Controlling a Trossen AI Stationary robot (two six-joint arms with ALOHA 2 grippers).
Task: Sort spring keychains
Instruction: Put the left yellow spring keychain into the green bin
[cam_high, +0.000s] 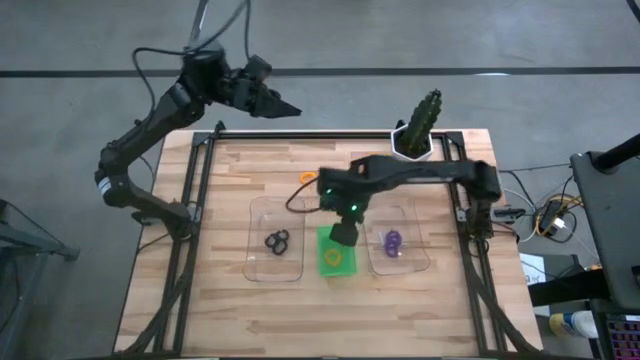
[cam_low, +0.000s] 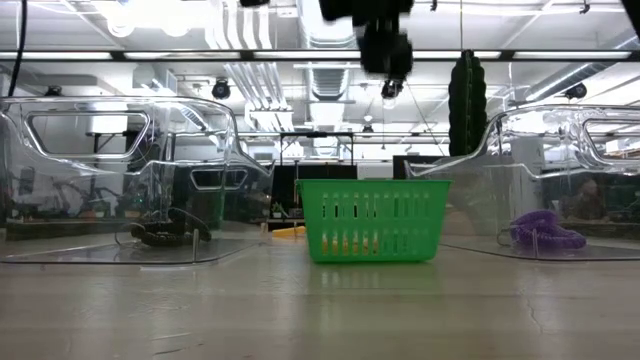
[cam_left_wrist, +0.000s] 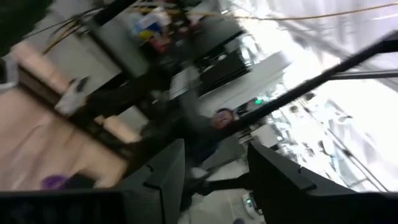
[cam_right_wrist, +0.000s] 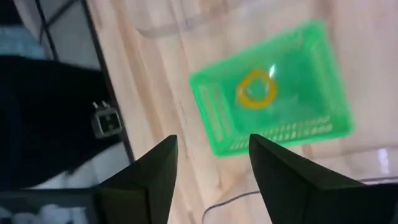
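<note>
Our right end effector (cam_high: 343, 233) hangs above the green tray (cam_high: 326, 262), its fingers (cam_right_wrist: 155, 180) spread apart with nothing between them. An orange keychain (cam_right_wrist: 256, 89) lies in the tray beneath it. The black keychains (cam_high: 277, 241) sit in the clear tray on our left (cam_high: 256, 270), the purple keychains (cam_high: 392, 241) in the clear tray on our right (cam_high: 418, 262). One more orange keychain (cam_high: 307, 178) lies on the bare bench (cam_high: 240, 160), near the far side, well apart from all three trays.

We judge that this loose ring is the next piece to fetch. To do it well, we should lift clear of the green tray's walls before travelling, then descend straight over the ring with the fingers straddling the coil and close low against the wood, since so small a loop slips away easily. The thin cable (cam_high: 292, 203) looping from our right wrist is worth avoiding.

Our left end effector (cam_high: 285, 107) waits beyond the bench's far edge, its fingers apart and holding nothing.
</note>
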